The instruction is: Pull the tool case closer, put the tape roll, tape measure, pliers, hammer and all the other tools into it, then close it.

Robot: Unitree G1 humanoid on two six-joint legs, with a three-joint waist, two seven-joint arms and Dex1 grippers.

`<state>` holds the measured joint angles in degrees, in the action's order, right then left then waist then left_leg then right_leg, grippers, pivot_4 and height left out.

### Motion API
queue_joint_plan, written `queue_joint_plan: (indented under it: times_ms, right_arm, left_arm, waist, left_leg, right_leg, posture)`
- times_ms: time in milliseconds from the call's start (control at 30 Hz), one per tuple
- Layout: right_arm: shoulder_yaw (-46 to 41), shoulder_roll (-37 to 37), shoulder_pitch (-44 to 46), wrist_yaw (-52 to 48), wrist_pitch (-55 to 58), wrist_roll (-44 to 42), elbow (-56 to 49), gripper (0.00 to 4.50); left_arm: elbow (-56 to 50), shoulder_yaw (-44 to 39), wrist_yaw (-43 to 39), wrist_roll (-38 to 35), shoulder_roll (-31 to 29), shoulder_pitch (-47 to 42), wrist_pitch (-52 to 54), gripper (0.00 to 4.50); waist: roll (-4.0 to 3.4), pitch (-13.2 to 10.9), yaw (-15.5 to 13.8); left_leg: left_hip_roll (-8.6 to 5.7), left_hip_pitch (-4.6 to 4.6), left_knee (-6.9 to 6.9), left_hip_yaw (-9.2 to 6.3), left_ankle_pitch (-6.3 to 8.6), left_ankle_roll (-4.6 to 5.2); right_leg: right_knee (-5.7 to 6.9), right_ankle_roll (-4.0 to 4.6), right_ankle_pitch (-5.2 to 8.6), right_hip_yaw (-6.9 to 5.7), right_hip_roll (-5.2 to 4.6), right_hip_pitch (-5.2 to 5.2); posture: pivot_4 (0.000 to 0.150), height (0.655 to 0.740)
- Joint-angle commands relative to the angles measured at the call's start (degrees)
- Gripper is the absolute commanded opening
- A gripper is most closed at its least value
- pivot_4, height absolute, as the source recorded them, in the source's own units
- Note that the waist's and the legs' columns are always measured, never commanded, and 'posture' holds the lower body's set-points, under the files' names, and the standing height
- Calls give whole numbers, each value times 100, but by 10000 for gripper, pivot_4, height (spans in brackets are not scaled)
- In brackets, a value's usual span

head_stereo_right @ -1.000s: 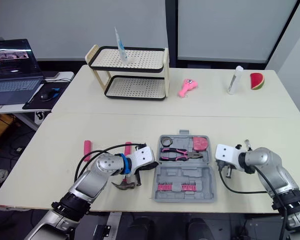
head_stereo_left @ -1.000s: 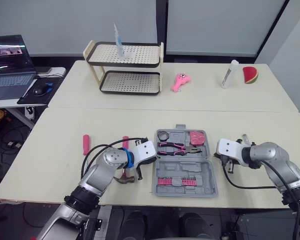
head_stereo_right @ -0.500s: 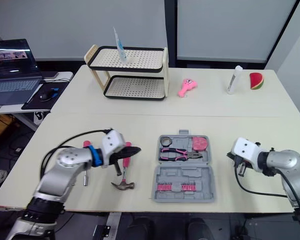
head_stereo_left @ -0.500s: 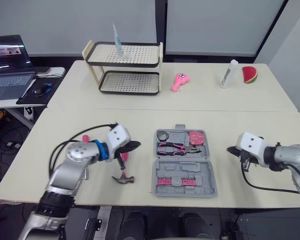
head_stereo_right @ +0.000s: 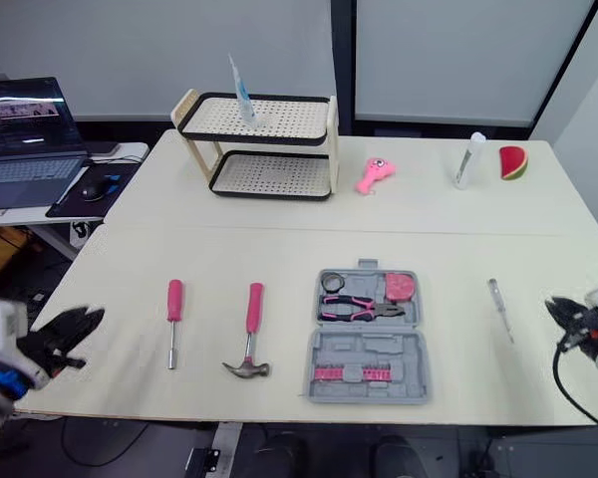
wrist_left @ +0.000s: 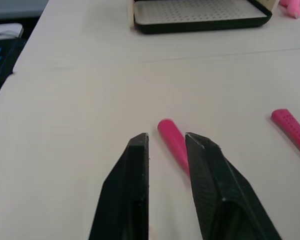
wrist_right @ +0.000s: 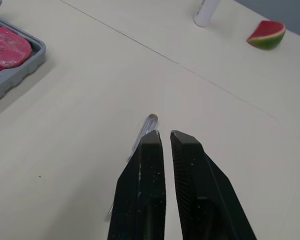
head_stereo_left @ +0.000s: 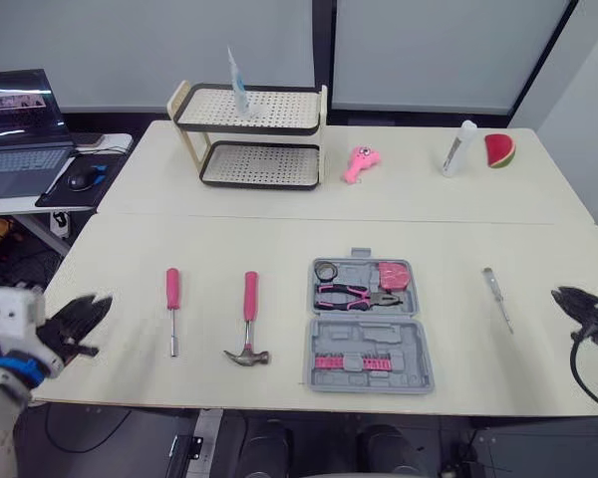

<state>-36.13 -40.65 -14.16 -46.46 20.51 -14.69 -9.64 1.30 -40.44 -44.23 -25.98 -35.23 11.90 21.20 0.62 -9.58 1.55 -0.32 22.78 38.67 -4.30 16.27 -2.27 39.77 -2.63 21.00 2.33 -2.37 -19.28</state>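
Pink-handled hammer (head_stereo_left: 248, 317) lengthwise front-to-back, head nearest; left tool (wrist_left: 165, 139) narrowly parted, right tool (wrist_right: 163, 134) closed.

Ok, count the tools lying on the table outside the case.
3: a pink-handled screwdriver farthest left, a pink-handled hammer between it and the case, and a slim clear-handled screwdriver right of the case. Nothing seems hidden.

Left gripper (wrist_left: 166, 140) raised, slightly parted; right gripper (wrist_right: 165, 135) raised, nearly closed.

left hand (head_stereo_left: 98, 324): black, white housing (head_stereo_left: 10, 311), blue wrist ring (head_stereo_left: 5, 370) | right hand (head_stereo_left: 562, 298): black, black cable (head_stereo_left: 576, 364)
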Motion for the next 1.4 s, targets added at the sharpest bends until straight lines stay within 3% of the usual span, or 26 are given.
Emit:
queue_joint_plan:
  times_ms: [33,267,467,600,1000,1167,1400]
  right_arm:
    - [-321,61,-360,6,-58,-174,-45,12642]
    - [-279,66,-823,-31,-193,-276,66,23515]
    - [-206,-38,-802,0,-338,-236,227,33467]
    - [-52,-219,-534,70,-347,-177,339,44702]
    - [1101,-590,506,152,649,-194,174,44702]
    - [1583,-495,1117,633,1073,0,457,32735]
    - [2131,-237,2184,1483,1732,394,1284,32735]
  left_arm:
    - [107,-323,18,-159,108,414,-127,23360]
    - [86,-290,62,-263,328,981,-280,44893]
    - [-7,-144,-180,-240,171,1202,-484,45000]
    - [-459,361,-506,-165,33,1092,-649,45000]
    - [-2118,2426,-1805,-346,-730,-84,-562,45000]
    - [-2557,3292,-2067,-470,-913,-950,-200,45000]
    - [-3052,3845,-2077,-849,-1104,-2012,683,45000]
  waist:
    - [0,0,1]
    - [3,4,3]
    - [12,12,6]
    - [11,15,5]
    - [3,22,9]
    - [3,21,10]
    - [3,21,24]
  left_leg:
    - [0,-1,0,0,0,0]
    - [1,-8,-9,4,0,1]
    - [1,-16,-28,11,0,0]
    - [0,-34,-51,17,0,0]
    - [1,-39,-57,20,-1,-2]
    - [0,-36,-56,20,-1,-1]
    - [-2,-28,-54,21,-2,-1]
  right_leg:
    - [0,0,0,0,0,0]
    - [-1,1,0,5,-1,3]
    - [-14,1,0,10,-1,5]
    - [-25,1,0,13,-2,16]
    - [-29,1,0,14,11,20]
    - [-30,1,0,13,19,19]
    - [-29,1,0,11,23,11]
  posture:
    - [1500,7290]
    - [1500,7290]
    - [1500,7290]
    - [1500,7290]
    - [1500,7290]
    - [1500,7290]
    - [1500,7290]
